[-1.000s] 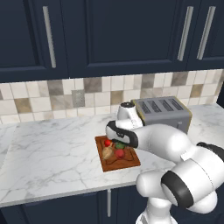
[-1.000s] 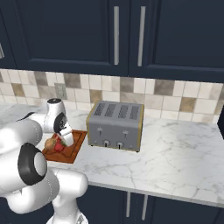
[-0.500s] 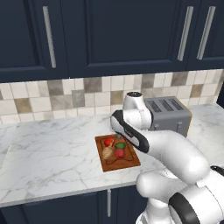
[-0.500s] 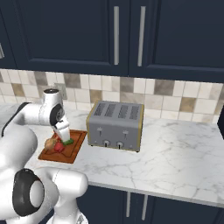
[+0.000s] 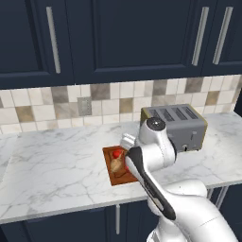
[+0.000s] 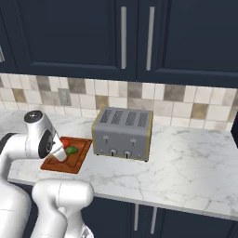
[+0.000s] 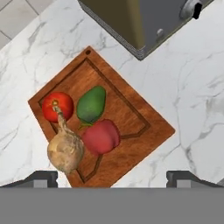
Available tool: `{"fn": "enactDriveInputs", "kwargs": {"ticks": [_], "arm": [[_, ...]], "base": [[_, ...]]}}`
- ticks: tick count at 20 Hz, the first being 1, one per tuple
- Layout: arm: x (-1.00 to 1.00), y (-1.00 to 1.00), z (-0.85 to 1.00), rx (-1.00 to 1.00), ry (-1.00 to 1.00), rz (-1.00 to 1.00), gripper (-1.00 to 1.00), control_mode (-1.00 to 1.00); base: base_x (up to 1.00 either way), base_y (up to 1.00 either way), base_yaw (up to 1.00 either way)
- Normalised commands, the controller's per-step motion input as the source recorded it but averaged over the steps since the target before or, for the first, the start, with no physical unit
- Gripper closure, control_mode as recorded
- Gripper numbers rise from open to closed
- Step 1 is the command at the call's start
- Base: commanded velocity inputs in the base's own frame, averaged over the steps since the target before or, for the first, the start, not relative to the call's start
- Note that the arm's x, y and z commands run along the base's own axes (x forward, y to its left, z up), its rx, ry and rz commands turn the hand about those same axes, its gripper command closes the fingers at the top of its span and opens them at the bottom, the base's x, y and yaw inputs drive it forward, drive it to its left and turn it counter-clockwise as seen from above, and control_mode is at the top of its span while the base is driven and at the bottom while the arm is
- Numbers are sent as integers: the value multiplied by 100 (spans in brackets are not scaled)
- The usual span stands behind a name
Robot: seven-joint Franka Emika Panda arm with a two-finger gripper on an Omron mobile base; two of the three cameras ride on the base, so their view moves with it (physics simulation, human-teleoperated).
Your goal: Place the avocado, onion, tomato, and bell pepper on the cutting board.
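Observation:
The reddish-brown cutting board (image 7: 133,116) lies on the marble counter with all the vegetables on it. The red tomato (image 7: 57,106) and the dark green avocado (image 7: 91,104) sit side by side. Touching the avocado's end is the red bell pepper (image 7: 101,136), and the tan onion (image 7: 65,151) rests against the pepper with its stem tail over the tomato. My gripper (image 7: 114,179) hangs above the board's edge, open and holding nothing. From the base cameras the board (image 5: 116,179) (image 6: 78,159) shows the tomato (image 5: 115,153) (image 6: 65,143), the onion (image 5: 116,164) and the avocado (image 6: 71,150) beside my hand.
A grey four-slot toaster (image 6: 123,134) (image 5: 177,125) (image 7: 131,22) stands just right of the board. Marble counter (image 5: 56,165) stretches to the left and to the right (image 6: 186,167). A tiled backsplash and dark blue cabinets rise behind.
My arm has drawn back and the hand has moved toward the board's near edge. The vegetables on the board have stayed where they were.

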Motion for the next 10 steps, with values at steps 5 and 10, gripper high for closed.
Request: {"fn": "enactDriveInputs", "kwargs": {"ticks": [5, 10], "arm": [[-59, 15, 12, -8, -47, 1, -100, -100], [-67, 0, 25, -3, -47, 0, -100, -100]], "base": [[0, 0, 0], [0, 0, 0]]}}
